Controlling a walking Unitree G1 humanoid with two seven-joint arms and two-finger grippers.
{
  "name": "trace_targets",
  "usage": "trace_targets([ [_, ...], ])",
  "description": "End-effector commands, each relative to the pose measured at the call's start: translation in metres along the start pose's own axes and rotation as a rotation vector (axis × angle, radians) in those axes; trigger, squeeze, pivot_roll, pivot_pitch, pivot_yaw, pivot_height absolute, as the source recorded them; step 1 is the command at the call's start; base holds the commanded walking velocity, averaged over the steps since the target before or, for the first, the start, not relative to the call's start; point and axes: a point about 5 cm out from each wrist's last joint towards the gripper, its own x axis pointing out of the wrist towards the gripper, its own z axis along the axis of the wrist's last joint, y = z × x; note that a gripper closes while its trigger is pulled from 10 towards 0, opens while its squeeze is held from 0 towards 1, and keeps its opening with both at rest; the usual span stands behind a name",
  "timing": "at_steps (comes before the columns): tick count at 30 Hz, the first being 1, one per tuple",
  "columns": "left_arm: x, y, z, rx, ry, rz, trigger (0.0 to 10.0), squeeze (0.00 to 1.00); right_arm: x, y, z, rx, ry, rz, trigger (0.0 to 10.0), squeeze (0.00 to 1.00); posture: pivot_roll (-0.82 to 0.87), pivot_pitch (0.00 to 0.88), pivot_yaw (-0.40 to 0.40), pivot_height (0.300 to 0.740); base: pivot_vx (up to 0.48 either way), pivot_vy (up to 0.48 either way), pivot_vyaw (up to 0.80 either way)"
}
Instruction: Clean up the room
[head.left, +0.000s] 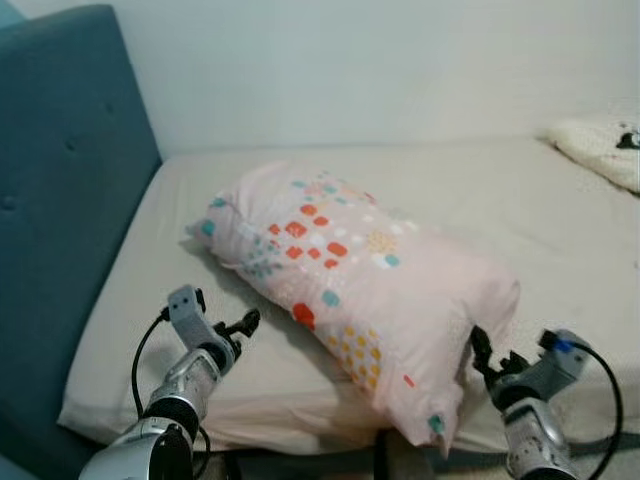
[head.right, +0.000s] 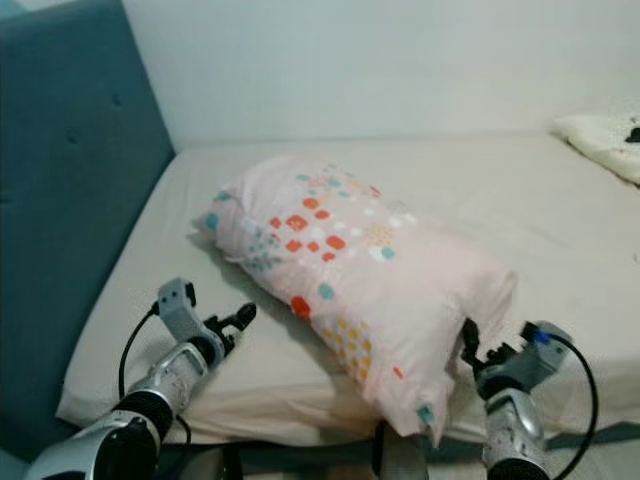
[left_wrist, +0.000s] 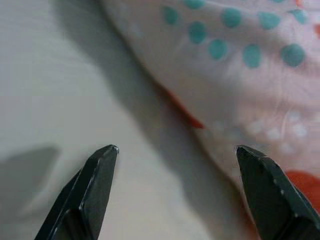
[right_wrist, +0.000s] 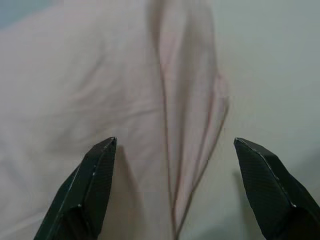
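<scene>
From the left eye view I see a pink pillow (head.left: 350, 285) with orange, teal and yellow spots lying slantwise on the bed (head.left: 520, 200), one end toward the teal headboard (head.left: 60, 220), the other overhanging the bed's near edge. My left gripper (head.left: 243, 323) hovers over the sheet just beside the pillow's headboard-side flank, fingers parted and holding nothing. My right gripper (head.left: 478, 352) sits at the near edge, close against the pillow's overhanging end, likewise released. At the bed's far right corner lies a white fluffy thing (head.left: 600, 145) with a small dark object on it that I cannot identify.

The right eye view shows the same layout: the pillow crossing the bed from near the wall to the near edge and an arm on either side of it.

In the left wrist view, the two black fingertips (left_wrist: 100, 175) stand well apart over the pale sheet, with the pillow's spotted fabric just ahead of them and near one tip; whether it touches I cannot tell.

In the right wrist view, the fingertips (right_wrist: 100, 170) are spread wide, and a folded seam of the pink pillowcase runs between them, not pinched.
</scene>
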Motion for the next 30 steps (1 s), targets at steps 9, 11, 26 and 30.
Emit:
trace_targets([
  [9,0.006,-0.023,0.015,-0.071,-0.054,-0.202,10.0,0.00,-0.007,0.031,0.016,0.259,-0.120,0.348,10.0,0.00,-0.06,0.060,0.043,0.478,0.000,0.000,0.00],
  [11,0.006,-0.023,0.016,-0.082,-0.058,-0.210,10.0,0.00,-0.008,0.038,0.016,0.268,-0.119,0.394,10.0,0.00,-0.06,0.062,0.044,0.469,0.000,0.000,0.00],
  [26,0.000,-0.046,0.000,-0.220,0.020,-0.407,10.0,0.00,0.015,0.040,0.017,0.388,-0.148,0.221,10.0,0.00,-0.02,0.103,0.052,0.469,0.000,0.000,0.00],
  [30,-0.001,-0.053,-0.001,-0.226,0.027,-0.436,10.0,0.00,0.022,0.054,0.020,0.396,-0.135,0.308,10.0,0.00,0.00,0.123,0.057,0.469,0.000,0.000,0.00],
])
